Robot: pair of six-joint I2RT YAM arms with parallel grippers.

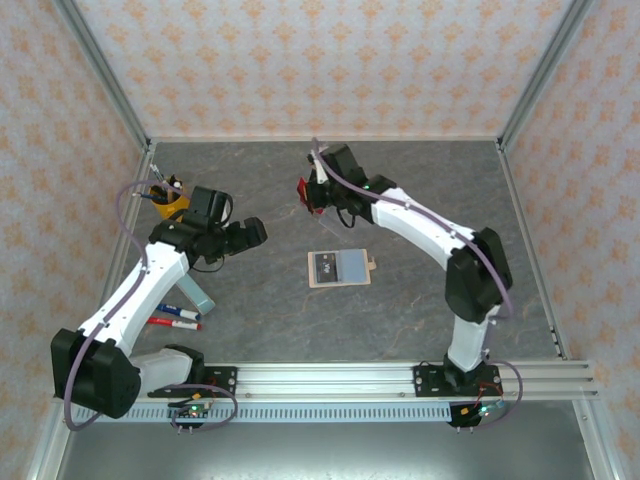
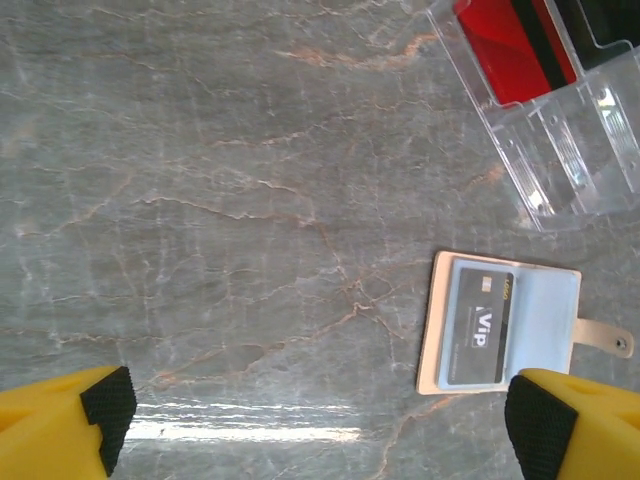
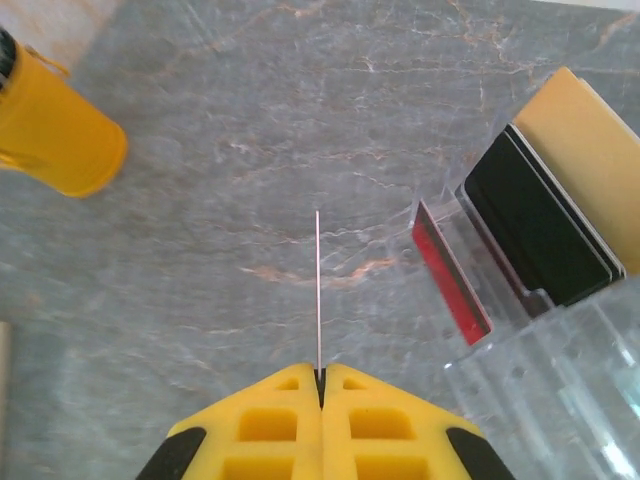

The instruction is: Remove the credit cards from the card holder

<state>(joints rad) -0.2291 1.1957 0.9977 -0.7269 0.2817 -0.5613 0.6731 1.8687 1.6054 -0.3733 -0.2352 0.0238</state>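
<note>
My right claw [image 3: 320, 382] was pinched shut on a thin card [image 3: 318, 290], a hairline seen edge-on. My left claw [image 2: 325, 420] gaped empty above the veined stone table [image 2: 200, 200]. Mid-table, the tan card holder [image 2: 545, 320] lay open, a dark grey card [image 2: 478, 325] in its left pocket, lettering sharp from the left wrist, blurred from above.

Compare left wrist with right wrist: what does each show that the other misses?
Left wrist, not right wrist: the inside of the open card holder lying flat, a dark grey card in its pocket, and the left hand open above the table.
Right wrist, not left wrist: the right hand shut on a thin card seen edge-on, a yellow cup, and a tan card in the stand.
Both: the clear stand, the red card in it, and the marble table.
</note>
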